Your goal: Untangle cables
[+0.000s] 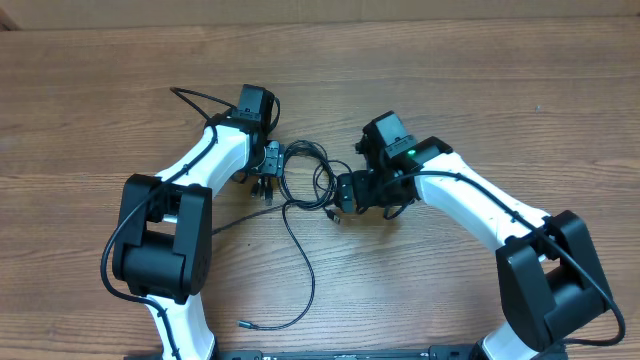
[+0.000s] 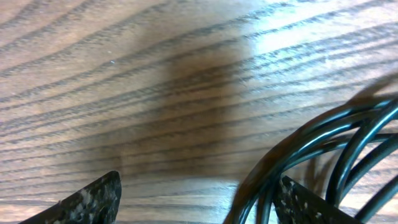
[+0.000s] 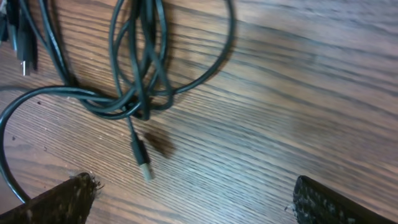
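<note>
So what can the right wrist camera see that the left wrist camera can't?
Only the right wrist view shows a silvery plug and the knot where the cables cross. Both wrist views show a cable curving close beside one of the fingers. Both show black cables, the wooden table and fingers spread open.

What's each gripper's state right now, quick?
Left gripper: open, gripping nothing; cables run close by one jaw.
Right gripper: open, empty; cables lie ahead of it.

The overhead view looks straight down on the table [image 1: 480, 90]; both wrist views look closely down, sharing the cables [image 3: 138, 102].
</note>
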Controlling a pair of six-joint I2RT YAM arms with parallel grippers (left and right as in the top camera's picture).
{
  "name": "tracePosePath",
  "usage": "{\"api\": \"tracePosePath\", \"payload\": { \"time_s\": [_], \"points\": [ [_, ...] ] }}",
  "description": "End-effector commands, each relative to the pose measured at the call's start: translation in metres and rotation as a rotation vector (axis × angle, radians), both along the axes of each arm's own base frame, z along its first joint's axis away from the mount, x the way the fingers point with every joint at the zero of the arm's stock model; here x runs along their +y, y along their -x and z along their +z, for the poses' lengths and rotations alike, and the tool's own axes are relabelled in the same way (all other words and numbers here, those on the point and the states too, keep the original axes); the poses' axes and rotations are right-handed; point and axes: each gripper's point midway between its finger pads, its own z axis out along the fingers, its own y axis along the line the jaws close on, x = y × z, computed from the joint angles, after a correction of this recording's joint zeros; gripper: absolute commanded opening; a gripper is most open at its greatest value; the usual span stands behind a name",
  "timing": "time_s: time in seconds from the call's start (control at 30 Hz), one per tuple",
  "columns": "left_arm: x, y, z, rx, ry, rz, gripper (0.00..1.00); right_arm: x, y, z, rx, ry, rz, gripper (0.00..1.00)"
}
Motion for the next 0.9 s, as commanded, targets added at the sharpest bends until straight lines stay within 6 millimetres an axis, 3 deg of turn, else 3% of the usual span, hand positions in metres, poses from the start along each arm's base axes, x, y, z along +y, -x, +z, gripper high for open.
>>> {"api": "tracePosePath", "payload": {
  "time_s": [0.0, 0.13, 0.3, 0.43, 0.87],
  "points": [
    [0.035, 0.048, -0.064, 0.213, -0.090, 0.019, 0.79, 0.004, -0.003, -0.003, -0.058, 0.060, 0.028, 1.00],
    [0.010, 0.052, -0.067, 0.246, 0.060, -0.071, 0.79, 0.003, -0.009, -0.007, -0.135, 0.158, 0.038, 1.00],
    [0.000, 0.053, -0.067, 0.250, 0.113, -0.097, 0.79, 0.008, -0.016, -0.025, -0.157, 0.199, 0.047, 1.00],
    [-0.003, 0.054, -0.067, 0.253, 0.131, -0.099, 0.80, 0.009, -0.017, -0.036, -0.148, 0.203, 0.044, 1.00],
    [-0.004, 0.054, -0.067, 0.253, 0.138, -0.101, 0.80, 0.016, -0.040, -0.028, -0.256, 0.191, 0.045, 1.00]
  ]
}}
